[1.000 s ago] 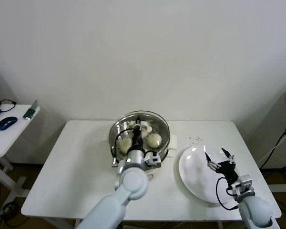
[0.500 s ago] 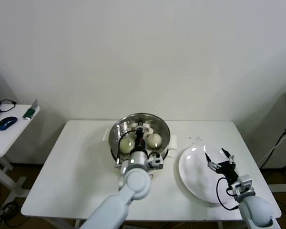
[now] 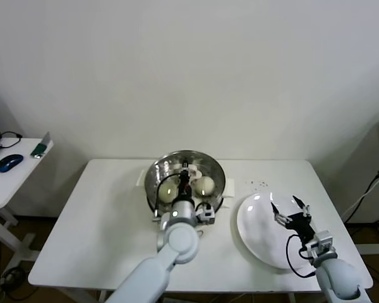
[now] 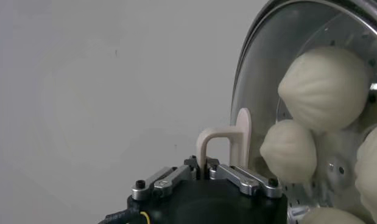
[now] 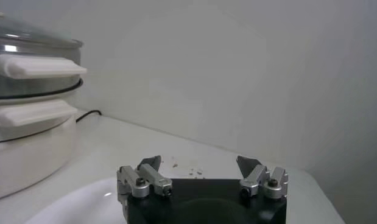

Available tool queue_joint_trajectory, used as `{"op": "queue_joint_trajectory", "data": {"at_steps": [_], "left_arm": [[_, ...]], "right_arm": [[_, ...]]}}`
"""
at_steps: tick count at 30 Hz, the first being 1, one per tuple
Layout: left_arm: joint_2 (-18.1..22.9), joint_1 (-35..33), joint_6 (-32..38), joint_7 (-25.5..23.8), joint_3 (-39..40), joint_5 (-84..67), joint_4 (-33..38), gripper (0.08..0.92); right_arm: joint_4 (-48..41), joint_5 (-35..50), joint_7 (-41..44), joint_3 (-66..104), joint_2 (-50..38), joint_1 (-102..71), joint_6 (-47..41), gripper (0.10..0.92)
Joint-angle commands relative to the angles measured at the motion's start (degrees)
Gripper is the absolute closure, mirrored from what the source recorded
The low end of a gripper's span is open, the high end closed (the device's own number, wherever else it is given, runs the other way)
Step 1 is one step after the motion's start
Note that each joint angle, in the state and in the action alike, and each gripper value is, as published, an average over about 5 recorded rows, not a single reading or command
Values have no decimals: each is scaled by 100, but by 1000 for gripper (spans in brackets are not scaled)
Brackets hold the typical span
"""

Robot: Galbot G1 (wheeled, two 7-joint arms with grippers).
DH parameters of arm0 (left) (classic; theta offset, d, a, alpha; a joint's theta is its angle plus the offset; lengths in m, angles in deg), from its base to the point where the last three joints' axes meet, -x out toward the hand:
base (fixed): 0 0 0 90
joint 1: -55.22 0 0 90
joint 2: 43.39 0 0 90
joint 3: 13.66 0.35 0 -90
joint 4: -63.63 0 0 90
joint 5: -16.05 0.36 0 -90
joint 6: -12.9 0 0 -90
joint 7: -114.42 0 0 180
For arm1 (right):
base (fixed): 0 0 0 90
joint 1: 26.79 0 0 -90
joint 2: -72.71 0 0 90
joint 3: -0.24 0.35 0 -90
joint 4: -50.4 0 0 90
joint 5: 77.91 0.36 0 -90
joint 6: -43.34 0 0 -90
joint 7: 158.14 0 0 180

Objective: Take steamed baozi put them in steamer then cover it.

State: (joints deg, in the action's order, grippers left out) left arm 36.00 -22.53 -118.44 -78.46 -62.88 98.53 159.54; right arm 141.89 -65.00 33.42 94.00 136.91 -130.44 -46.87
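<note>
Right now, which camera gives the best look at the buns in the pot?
The left wrist view: the buns show close up in its right part, seen through the glass lid whose handle the left fingers pinch. The head view shows two small buns. The right wrist view shows only the steamer's outside.
</note>
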Motion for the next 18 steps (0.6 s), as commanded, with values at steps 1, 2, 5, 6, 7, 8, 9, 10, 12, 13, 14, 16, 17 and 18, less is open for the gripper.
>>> {"op": "queue_joint_trajectory", "data": {"at_steps": [1,2,5,6,7,8,9,10,12,13,14,16,17,18], "left_arm": [[12,-14,12,-29,-3,-48,-30,849],[15,-19,-3,-74,-3,-59,-5,849],[4,-46,-38,-161,3,-74,117,849],[-6,-53,-45,-169,9,-89,165,847],[-21,-61,-58,-169,18,-112,221,845],[-37,-67,-75,-174,26,-141,278,836],[-57,-73,-95,-182,36,-178,343,818],[-82,-79,-118,-190,48,-221,427,799],[-141,-95,-165,-199,67,-303,604,740],[-173,-109,-183,-202,70,-341,707,714],[-211,-127,-201,-208,68,-380,814,688],[-295,-181,-238,-222,58,-472,1011,644],[-352,-227,-255,-229,49,-519,1129,618],[-407,-275,-272,-235,37,-563,1237,584]], "right_arm": [[-2,-15,3,17,24,-2,3,203],[0,-15,3,20,24,-2,0,203],[1,-23,6,27,21,-4,-10,203],[1,-25,6,28,21,-5,-17,203],[2,-26,5,29,20,-5,-34,203],[4,-24,4,30,20,-6,-52,203],[7,-18,-3,31,21,-5,-80,203],[12,-11,-16,32,23,-2,-125,203],[26,-2,-39,34,24,2,-215,203],[37,0,-57,34,24,4,-277,203],[51,-4,-75,35,23,5,-345,203],[71,-18,-98,34,20,8,-461,203],[74,-19,-109,37,21,13,-506,203],[76,-29,-111,44,25,20,-544,203]]}}
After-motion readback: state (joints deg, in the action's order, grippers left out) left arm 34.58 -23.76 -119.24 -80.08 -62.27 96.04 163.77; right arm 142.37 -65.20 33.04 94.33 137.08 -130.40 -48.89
